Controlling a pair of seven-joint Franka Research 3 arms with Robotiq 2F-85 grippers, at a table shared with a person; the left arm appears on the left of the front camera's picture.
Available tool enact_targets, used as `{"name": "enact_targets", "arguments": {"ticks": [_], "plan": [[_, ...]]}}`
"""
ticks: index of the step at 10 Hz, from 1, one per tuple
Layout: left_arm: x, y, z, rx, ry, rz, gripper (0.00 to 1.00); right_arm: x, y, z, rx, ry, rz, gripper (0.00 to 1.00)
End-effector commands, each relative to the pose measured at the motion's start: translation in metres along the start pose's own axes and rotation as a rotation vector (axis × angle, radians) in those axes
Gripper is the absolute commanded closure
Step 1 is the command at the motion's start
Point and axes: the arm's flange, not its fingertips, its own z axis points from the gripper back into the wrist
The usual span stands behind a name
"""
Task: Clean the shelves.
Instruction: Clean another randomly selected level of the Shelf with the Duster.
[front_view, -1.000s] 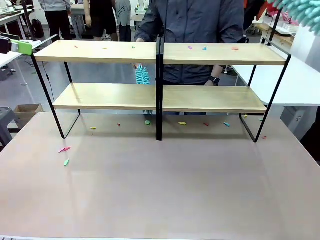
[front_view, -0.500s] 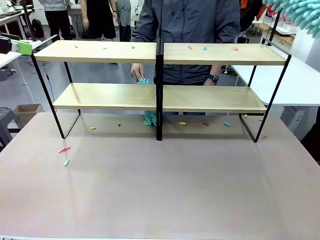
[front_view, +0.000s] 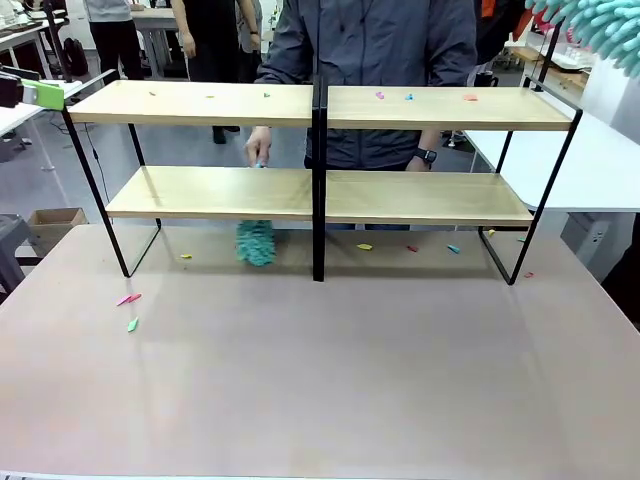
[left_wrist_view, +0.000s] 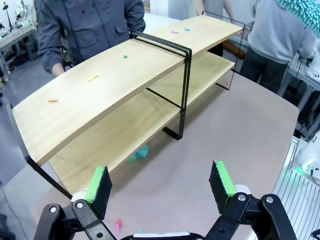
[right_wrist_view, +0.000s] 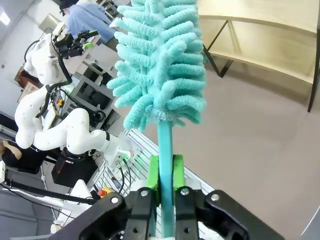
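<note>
Nearest, right wrist view: right gripper (right_wrist_view: 166, 167) clamped tight on the thin stem of a teal duster (right_wrist_view: 162, 70). Fluffy head raised high, well apart from the boards and placed much as a second ago.

Left wrist view: left gripper (left_wrist_view: 160, 182) spread wide, nothing between the green pads, hovering off the left end of the shelves (front_view: 210, 192).

Table (front_view: 320, 400): pink and green scraps (front_view: 128, 299) loose in front of the rack's left leg, more under the lower board on the right half.

Shelves standing across the far half of the table. Upper board dotted with small coloured bits (front_view: 380, 96); lower board apparently bare.

Farthest: person's hand (front_view: 259, 145) behind the rack, between the two boards, working a small second duster (front_view: 256, 242).

Changed over the last second: second duster lowered from the gap between the boards to below the lower board, then carried toward the robot's left. Two scraps formerly just left of the centre upright no longer visible; swept off or merely covered, cannot tell.

Meaning for the task: sweeping beneath the rack apparently under way on the person's side. Upper board untouched, and probably the work awaiting the raised teal duster.
</note>
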Motion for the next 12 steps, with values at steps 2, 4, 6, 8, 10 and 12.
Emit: {"name": "enact_targets", "arguments": {"ticks": [2, 4, 6, 8, 10, 12], "plan": [[-0.001, 0.0, -0.001, -0.005, 0.0, 0.006, 0.0, 0.0, 0.003, 0.0, 0.012, -0.007, 0.006, 0.87], [-0.001, 0.0, -0.001, -0.005, 0.0, 0.006, 0.0, 0.0, 0.003, 0.0, 0.012, -0.007, 0.006, 0.87], [-0.001, 0.0, -0.001, -0.005, 0.0, 0.006, 0.0, 0.0, 0.0, 0.0, 0.0, 0.0, 0.0, 0.87], [-0.001, 0.0, -0.001, -0.005, 0.0, 0.006, 0.0, 0.001, 0.01, -0.053, -0.061, 0.138, 0.123, 0.87], [-0.001, 0.0, -0.001, -0.005, 0.0, 0.006, 0.0, -0.022, 0.013, -0.077, -0.066, 0.211, 0.161, 0.87], [-0.001, 0.0, -0.001, -0.005, 0.0, 0.006, 0.0, -0.01, 0.015, -0.078, -0.052, 0.205, 0.111, 0.87]]}}
